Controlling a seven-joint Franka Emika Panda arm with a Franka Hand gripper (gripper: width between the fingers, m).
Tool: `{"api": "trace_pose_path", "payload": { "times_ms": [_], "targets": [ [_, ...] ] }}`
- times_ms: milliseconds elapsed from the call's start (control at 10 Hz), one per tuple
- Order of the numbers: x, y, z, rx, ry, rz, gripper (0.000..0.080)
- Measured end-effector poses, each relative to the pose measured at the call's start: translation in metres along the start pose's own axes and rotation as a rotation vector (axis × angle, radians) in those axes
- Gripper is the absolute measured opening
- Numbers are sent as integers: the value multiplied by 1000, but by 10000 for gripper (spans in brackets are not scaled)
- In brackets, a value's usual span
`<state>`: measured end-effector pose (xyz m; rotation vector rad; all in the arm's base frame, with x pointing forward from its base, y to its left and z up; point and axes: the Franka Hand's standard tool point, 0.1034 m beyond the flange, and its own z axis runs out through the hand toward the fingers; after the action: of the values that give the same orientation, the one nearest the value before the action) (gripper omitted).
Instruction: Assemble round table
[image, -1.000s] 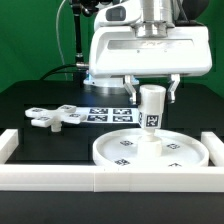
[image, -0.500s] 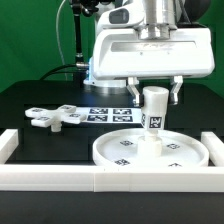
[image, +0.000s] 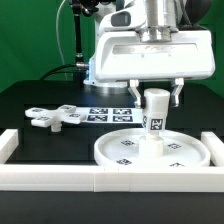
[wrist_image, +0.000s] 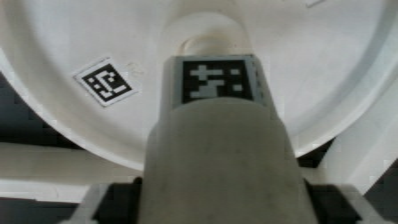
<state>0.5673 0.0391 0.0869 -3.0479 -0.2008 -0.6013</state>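
The large round disc (image: 112, 156) lies flat on the black table in front of the arm. The short post (image: 155, 118) stands upright near its middle, its square tag facing the camera. My gripper (image: 156, 95) comes down at a tilt over the post's top, with a finger on each side, and is shut on it. In the wrist view the post (wrist_image: 222, 130) fills the space between the dark pads (wrist_image: 118, 200) of the gripper (wrist_image: 228, 205), and the disc (wrist_image: 71, 40) lies beneath. The cross-shaped foot (image: 55, 116) lies on the table at the exterior view's left.
The marker board (image: 104, 113) lies flat behind the disc. The white straight-walled frame (image: 100, 181) runs along the front, with corner pieces at both sides. The arm's wide white body hangs above the disc.
The post and gripper have shifted slightly toward the exterior view's right and a little lower. The foot has not moved; the disc has shifted slightly right.
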Motion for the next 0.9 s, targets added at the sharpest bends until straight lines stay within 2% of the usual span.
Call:
{"api": "trace_pose_path", "payload": {
  "times_ms": [200,700,800,900],
  "targets": [
    [-5,1,6,1,-12,2,407],
    [1,1,9,-12,47,-1,407],
    [1,2,9,-13,45,-5,553],
    [5,6,7,-17,47,-15,620]
  ]
}}
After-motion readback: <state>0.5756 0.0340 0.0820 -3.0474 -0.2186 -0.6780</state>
